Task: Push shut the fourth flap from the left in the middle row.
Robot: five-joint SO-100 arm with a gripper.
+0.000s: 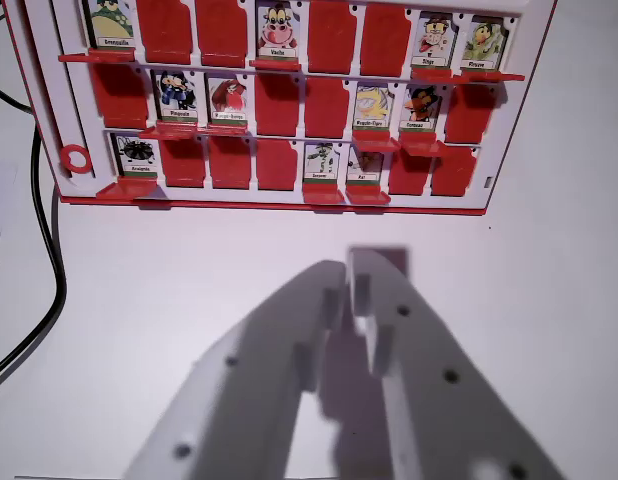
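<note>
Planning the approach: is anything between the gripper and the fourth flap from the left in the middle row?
Nothing loose. Only bare table separates the gripper from the board. The fourth flap lies beyond the bottom row, where the slot in front shows plain red; a picture flap stands right of it.
</note>
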